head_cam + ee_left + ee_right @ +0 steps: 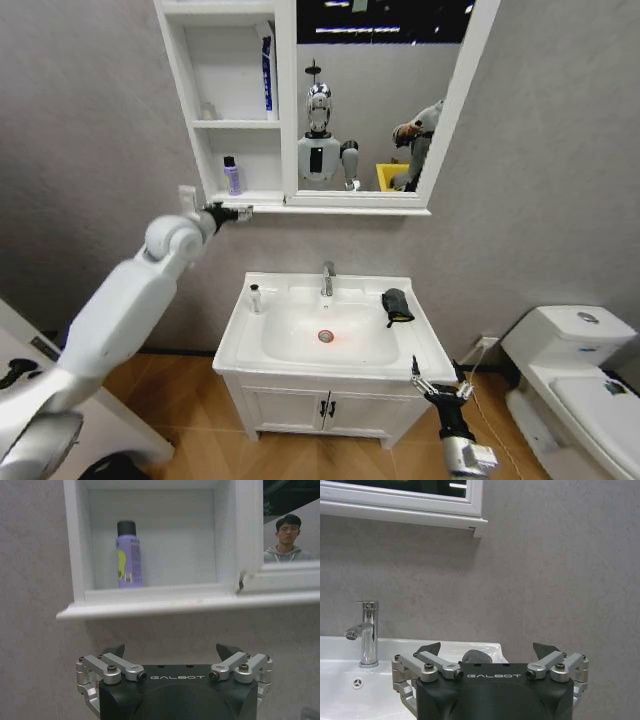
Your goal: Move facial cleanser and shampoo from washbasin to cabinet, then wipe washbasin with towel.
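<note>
With my left pincer (170,652) spread wide and holding nothing, I hover just below the cabinet's (150,607) lowest shelf, where a purple bottle (129,555) stands upright. My right pincer (438,383) hangs equally wide and empty off the front right corner of the washbasin (250,345). On its right rim, the dark towel (397,305) lies bunched.
</note>
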Robot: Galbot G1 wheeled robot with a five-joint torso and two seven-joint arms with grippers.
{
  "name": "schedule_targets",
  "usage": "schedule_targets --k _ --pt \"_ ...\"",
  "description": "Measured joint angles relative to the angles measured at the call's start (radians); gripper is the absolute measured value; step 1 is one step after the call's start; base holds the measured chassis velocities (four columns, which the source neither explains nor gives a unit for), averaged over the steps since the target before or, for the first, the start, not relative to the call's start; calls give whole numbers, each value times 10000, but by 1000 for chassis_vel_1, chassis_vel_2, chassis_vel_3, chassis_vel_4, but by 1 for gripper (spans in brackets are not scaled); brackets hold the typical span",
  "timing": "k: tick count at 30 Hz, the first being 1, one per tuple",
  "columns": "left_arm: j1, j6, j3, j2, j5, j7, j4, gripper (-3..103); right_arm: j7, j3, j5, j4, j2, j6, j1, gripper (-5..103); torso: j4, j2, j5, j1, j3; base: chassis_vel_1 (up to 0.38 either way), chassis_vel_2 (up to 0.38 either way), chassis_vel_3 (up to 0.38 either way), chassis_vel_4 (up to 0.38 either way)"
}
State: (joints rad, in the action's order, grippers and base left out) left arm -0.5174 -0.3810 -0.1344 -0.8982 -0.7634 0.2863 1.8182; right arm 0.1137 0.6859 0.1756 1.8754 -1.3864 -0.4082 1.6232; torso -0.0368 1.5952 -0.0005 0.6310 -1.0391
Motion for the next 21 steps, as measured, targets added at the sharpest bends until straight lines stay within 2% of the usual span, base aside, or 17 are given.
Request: schedule_targets --k 1,2,4,5,7,8,10,11,15,19,20,21 --pt "0 0 0 0 0 0 0 100 0 0 0 0 0 0 0 100 0 0 0 0 0 0 0 0 0" --pt "-1059 560 -322 -249 743 -164 110 100 7 -17 -4 -17 -5 14 -5 100 1 0 -6 2 0 0 0 0 0" --pt "-2715 1286 -778 -702 1682 -532 49 100 12 -57 -38 -55 -20 32 -18 100 -1 0 5 0 0 0 0 0 0" --pt "-2715 1286 -778 -702 1682 -532 49 100 12 -57 -38 -55 -20 32 -18 100 -1 0 5 0 0 0 0 0 0" --pt "-3848 1981 -1007 -1097 2704 -1225 -476 100 18 -80 -74 -64 -54 45 -34 100 -1 0 3 -1 -1 0 0 0 0" --pt "-3848 1981 -1007 -1097 2704 -1225 -476 100 18 -80 -74 -64 -54 45 -34 100 -1 0 3 -1 -1 0 0 0 0" --pt "-4537 2588 -1094 -1569 3754 -1849 -1172 100 23 -93 -117 -59 -108 48 -35 100 0 0 7 0 0 0 0 0 0" --pt "-4537 2588 -1094 -1569 3754 -1849 -1172 100 23 -93 -117 -59 -108 48 -35 100 0 0 7 0 0 0 0 0 0" --pt "-4440 3170 -919 -2381 4447 -2202 -2538 100 30 -99 -155 50 -133 42 99 100 2 0 6 3 -2 0 0 0 0" --pt "-4028 3205 -826 -2809 4473 -2322 -3115 100 39 -72 -154 106 -100 -2 176 100 3 0 8 3 -1 0 0 0 0" --pt "-3792 3220 -774 -2999 4489 -2362 -3408 103 52 -45 -149 111 -67 -41 211 100 3 0 6 3 -2 0 0 0 0" --pt "-3514 3234 -733 -3184 4502 -2394 -3716 101 68 -22 -141 111 -40 -77 241 100 3 -1 6 4 -2 0 0 0 0"
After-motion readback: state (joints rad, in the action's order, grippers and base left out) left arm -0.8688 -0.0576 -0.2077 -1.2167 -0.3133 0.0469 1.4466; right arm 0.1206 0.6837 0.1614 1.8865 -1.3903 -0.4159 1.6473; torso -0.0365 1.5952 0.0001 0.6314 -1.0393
